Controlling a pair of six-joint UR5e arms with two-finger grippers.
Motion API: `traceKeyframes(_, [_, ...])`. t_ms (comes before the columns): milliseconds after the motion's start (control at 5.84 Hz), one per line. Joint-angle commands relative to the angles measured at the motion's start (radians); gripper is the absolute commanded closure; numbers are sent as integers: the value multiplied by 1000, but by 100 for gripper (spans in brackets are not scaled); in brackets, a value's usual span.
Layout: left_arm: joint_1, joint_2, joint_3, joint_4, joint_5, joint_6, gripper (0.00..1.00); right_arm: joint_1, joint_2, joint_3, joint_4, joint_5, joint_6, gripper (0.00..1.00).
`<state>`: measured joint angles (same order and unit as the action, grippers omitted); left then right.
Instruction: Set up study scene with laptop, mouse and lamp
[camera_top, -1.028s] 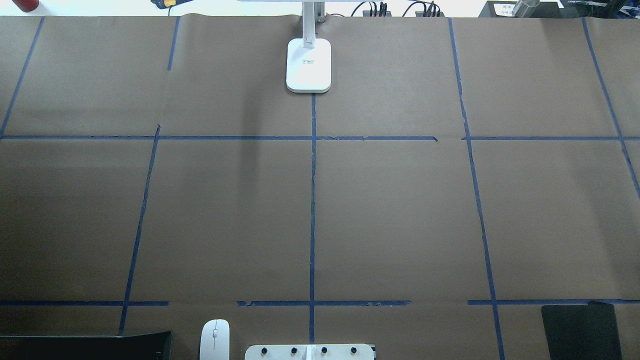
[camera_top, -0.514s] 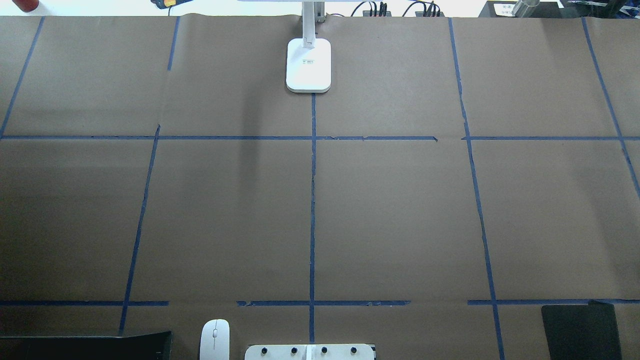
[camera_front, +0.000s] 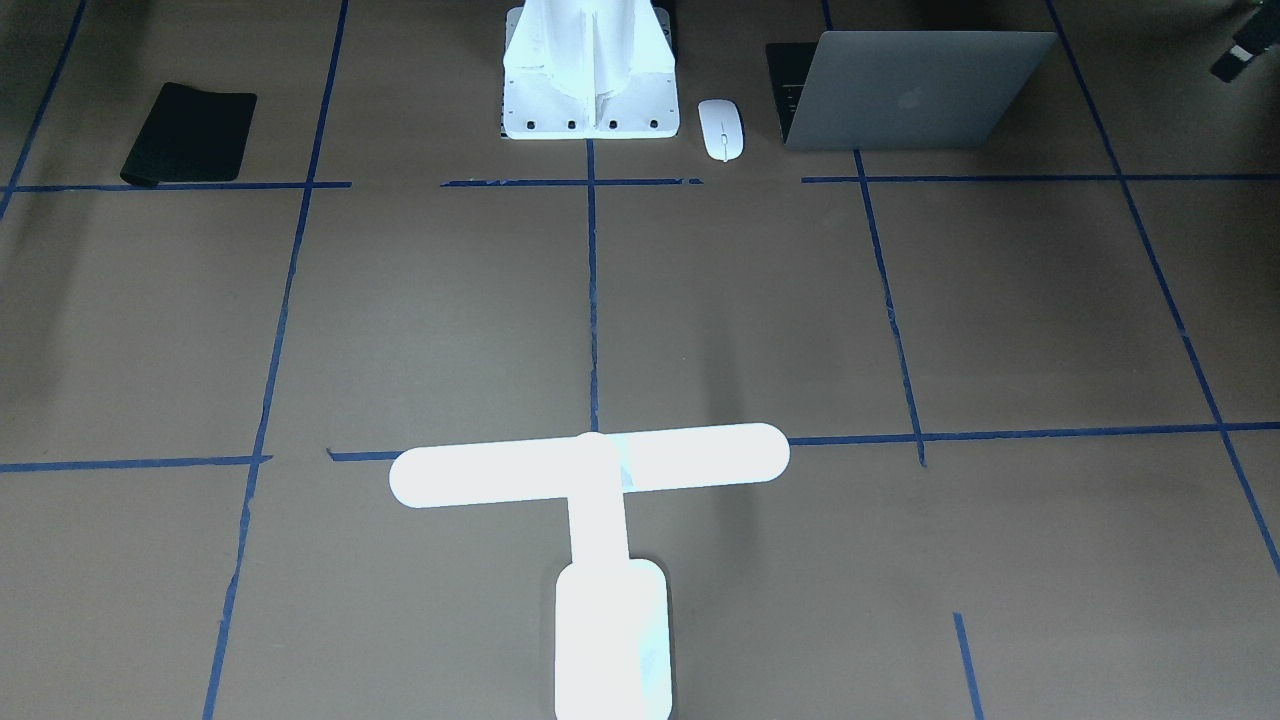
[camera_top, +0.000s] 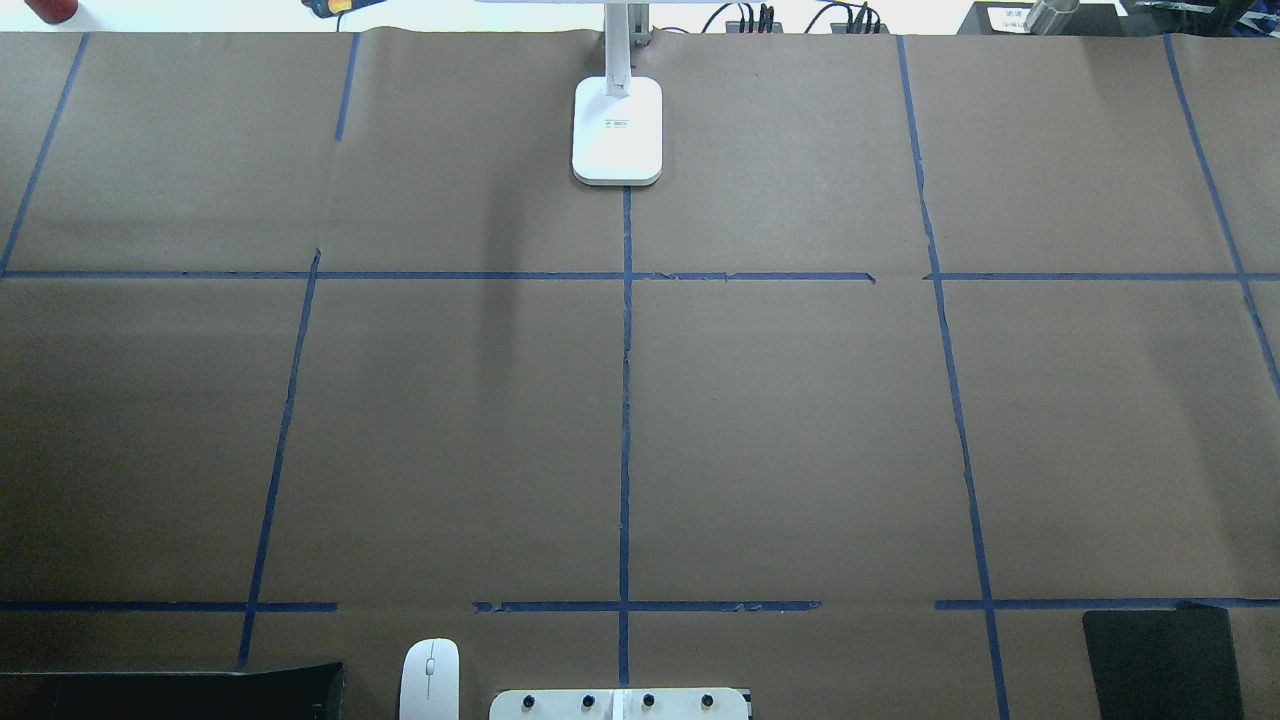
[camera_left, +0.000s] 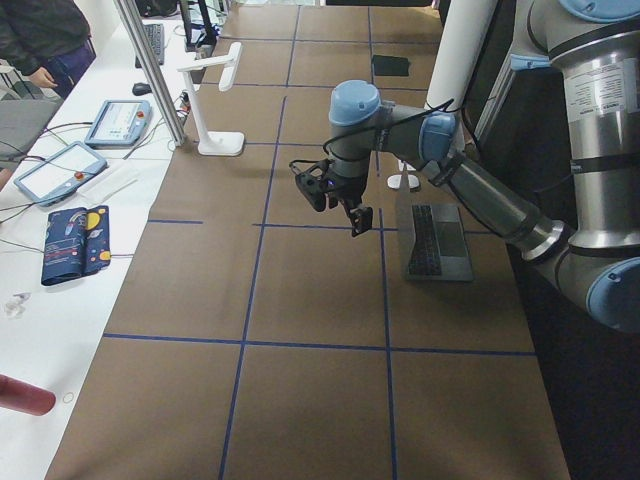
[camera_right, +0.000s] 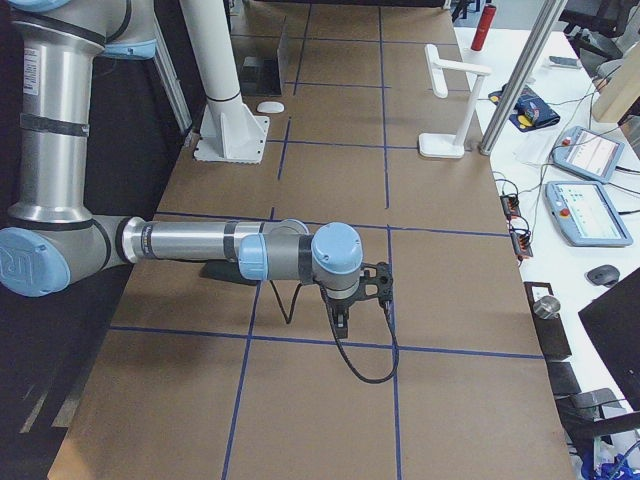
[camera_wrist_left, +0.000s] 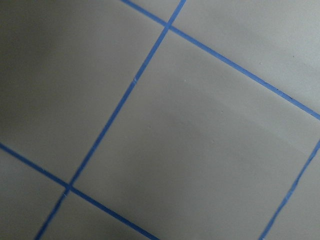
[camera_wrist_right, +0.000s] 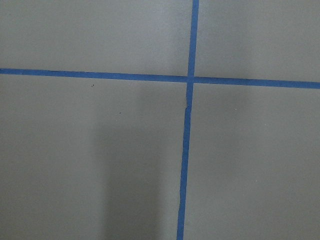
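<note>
Laptop (camera_front: 900, 90) open at robot-side table edge, on robot's left of pedestal (camera_front: 590, 100). Mouse (camera_front: 721, 129) just beside it. Lamp (camera_front: 590, 470) upright at far edge, on centre tape line. Overhead unchanged over last second: nothing moved, setup judged not started. Left gripper (camera_left: 357, 222), right gripper (camera_right: 341, 318) hang over bare paper. Both spread open. Overhead crops laptop; wrist views show only tape.

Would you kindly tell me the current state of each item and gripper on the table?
laptop: open, lid raised.
mouse: lying flat, untouched.
lamp: upright; lit or not, cannot tell.
mat: lying flat.
left gripper: above the table; open.
right gripper: above the table; open.
</note>
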<state>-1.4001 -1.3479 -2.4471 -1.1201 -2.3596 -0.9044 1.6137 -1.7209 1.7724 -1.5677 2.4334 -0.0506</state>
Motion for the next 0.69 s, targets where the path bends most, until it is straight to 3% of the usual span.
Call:
traceKeyframes(0, [99, 6, -85, -7, 2, -208, 0, 0, 1, 2, 0, 1, 2, 0])
traceKeyframes(171, [181, 3, -125, -27, 13, -313, 0, 0, 1, 7, 0, 1, 2, 0])
traceKeyframes(343, [205, 1, -131, -117, 14, -380, 0, 0, 1, 9, 0, 3, 2, 0])
traceKeyframes(514, [225, -3, -136, -125, 38, -445, 0, 0, 4, 7, 0, 1, 0, 0])
